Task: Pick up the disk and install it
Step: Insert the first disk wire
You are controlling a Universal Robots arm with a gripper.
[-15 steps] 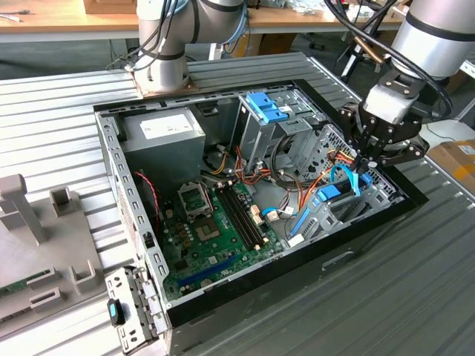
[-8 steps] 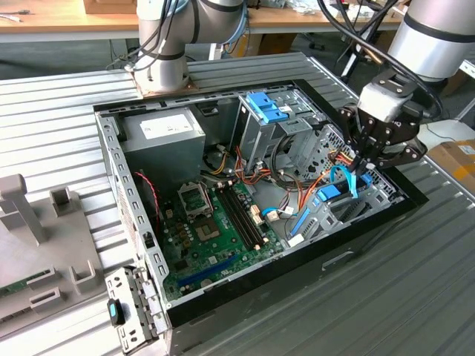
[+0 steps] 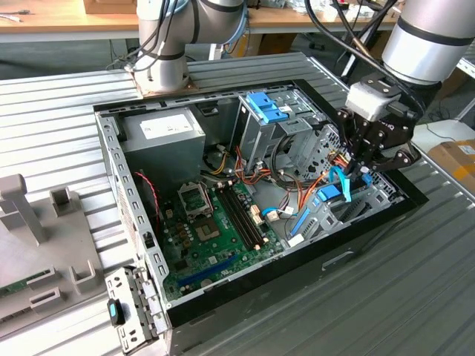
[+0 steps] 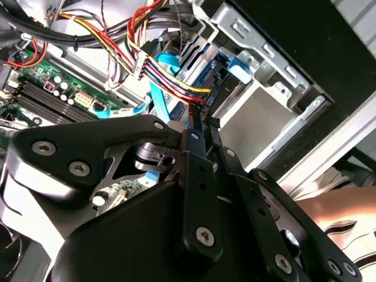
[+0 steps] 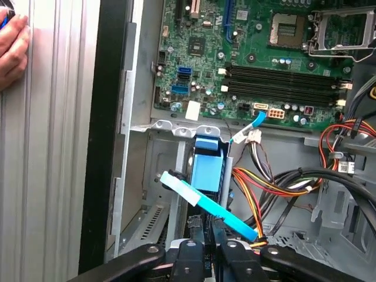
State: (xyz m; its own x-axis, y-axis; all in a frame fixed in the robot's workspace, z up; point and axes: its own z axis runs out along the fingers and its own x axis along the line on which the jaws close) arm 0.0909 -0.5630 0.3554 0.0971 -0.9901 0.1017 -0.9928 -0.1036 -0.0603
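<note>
A silver-sleeved robot arm (image 3: 430,37) leans over an open desktop computer case (image 3: 122,193) lying on a ribbed sheet-metal table (image 3: 59,111). Its black, link-jointed hand (image 3: 364,172) is just above the stamped-steel drive bay at the corner of the case toward the exterior view's right. The disk (image 3: 329,194) stands on edge in that bay, its smooth, bright blue plastic rail facing up between thin grey metal walls. In the first wrist view the disk (image 5: 208,170) lies just ahead of the hand (image 5: 204,222), and a flat, pale blue ribbon cable (image 5: 205,200) slants across it. The hand's two slim black fingers sit close together with no more than a slit between them. In the second wrist view their tips are at a small black connector (image 4: 207,106) fed by a sheaf of red, yellow and dark wires (image 4: 170,79); whether they pinch anything cannot be told. Beyond the bay spreads the glossy green motherboard (image 5: 264,59), with long black memory slots (image 5: 282,79) and a square, steel-framed processor socket (image 5: 291,26). At the far end of the case sit a boxy grey power supply (image 3: 163,133) with a white sticker and a tall perforated metal cage (image 3: 252,137) capped by a blue plastic latch (image 3: 265,107). A person's fingertips (image 5: 12,44) lie over the grooved table beside the case's black rim in the first wrist view.
</note>
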